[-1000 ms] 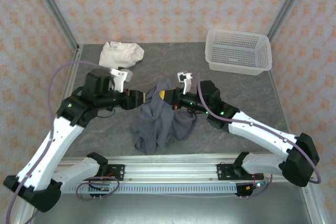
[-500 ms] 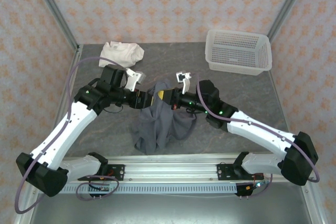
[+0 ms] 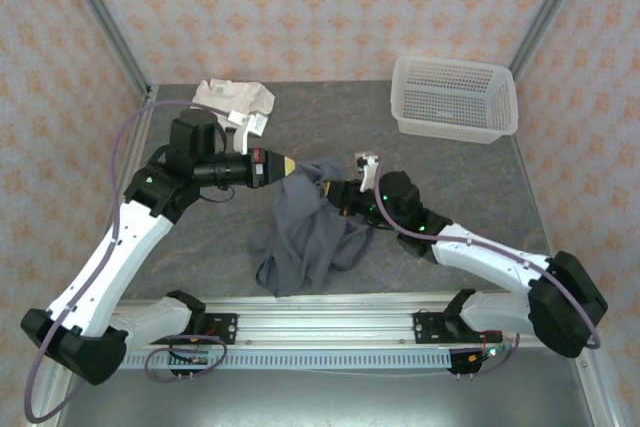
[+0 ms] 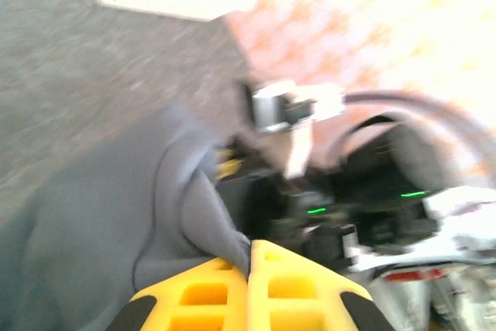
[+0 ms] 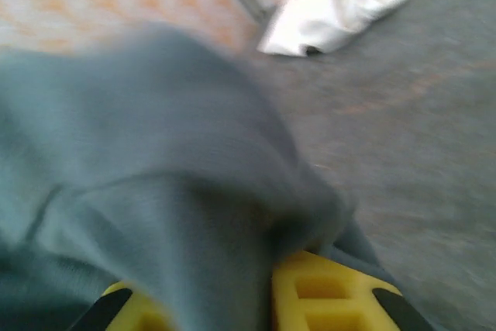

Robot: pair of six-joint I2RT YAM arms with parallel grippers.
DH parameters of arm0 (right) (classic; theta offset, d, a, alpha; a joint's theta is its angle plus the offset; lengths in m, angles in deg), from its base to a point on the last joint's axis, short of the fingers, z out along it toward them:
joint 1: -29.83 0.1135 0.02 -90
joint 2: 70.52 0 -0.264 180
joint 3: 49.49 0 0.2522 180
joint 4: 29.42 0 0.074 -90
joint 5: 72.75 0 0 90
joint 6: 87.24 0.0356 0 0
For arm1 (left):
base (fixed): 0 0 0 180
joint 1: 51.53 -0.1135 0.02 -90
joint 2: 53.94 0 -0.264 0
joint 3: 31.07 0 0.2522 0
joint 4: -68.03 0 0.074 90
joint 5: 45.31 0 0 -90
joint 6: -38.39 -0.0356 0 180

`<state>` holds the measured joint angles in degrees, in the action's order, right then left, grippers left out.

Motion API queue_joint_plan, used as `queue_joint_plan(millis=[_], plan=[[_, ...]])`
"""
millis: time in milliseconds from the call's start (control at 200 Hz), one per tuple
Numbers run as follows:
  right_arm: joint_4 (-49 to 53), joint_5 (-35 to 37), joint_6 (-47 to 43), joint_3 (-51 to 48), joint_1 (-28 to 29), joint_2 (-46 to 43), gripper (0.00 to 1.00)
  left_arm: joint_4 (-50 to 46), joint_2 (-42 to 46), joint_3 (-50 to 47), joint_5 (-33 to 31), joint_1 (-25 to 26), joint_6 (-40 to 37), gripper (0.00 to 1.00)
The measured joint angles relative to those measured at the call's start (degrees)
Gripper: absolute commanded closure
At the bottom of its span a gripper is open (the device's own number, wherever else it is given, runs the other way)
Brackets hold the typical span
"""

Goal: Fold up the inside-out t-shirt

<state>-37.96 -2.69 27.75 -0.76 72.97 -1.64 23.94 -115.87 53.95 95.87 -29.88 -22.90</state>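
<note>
T-shirt (image 3: pixel 300 232), slate-grey and inside out, hangs bunched at the middle of the table (image 3: pixel 470 192), its top lifted. Left gripper (image 3: pixel 292 168), fingers pressed together, pinches its upper edge; right gripper (image 3: pixel 338 193) is opening around fabric just beside. Cream garment (image 3: pixel 232 99) and white basket (image 3: pixel 455 97) sit behind.

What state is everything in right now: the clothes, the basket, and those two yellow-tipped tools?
Dark grey t-shirt: bunched, not folded, upper part held up by both tools, the rest sagging in a heap.
Left tool: shut, pinching the t-shirt.
Right tool: slightly open and opening around the t-shirt, cloth draped over it.
Cream-white garment: crumpled, lying apart from both tools.
Basket: upright, apparently empty.
</note>
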Motion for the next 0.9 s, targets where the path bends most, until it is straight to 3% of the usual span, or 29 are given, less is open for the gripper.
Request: queue_joint_plan(millis=[180,260,360,435,515,706,901], plan=[[6.7,0.6,2.8,3.6,-0.5,1.8,0.52,2.5,0.5,1.0,1.4,0.0,4.0,1.0],[10.0,4.2,4.9,4.2,0.7,-4.3,0.28,2.0,0.4,1.0,1.4,0.0,2.8,1.0],[12.2,9.7,4.8,3.8,5.1,-14.9,0.17,0.2,0.1,1.0,1.4,0.0,0.5,1.0],[14.5,12.4,2.1,5.2,8.9,-19.6,0.16,-1.0,-0.3,0.5,1.5,0.0,-1.4,1.0],[18.0,14.2,-2.4,9.3,10.1,-18.9,0.16,-2.5,-0.8,-0.3,2.2,0.0,-3.1,1.0],[22.6,16.1,-21.3,16.3,10.1,-7.7,0.15,-7.1,-1.7,-0.7,5.0,0.0,-9.6,1.0],[30.8,8.7,-36.1,22.1,9.7,2.7,0.17,-10.6,-2.5,-0.7,8.3,0.0,-14.6,1.0]])
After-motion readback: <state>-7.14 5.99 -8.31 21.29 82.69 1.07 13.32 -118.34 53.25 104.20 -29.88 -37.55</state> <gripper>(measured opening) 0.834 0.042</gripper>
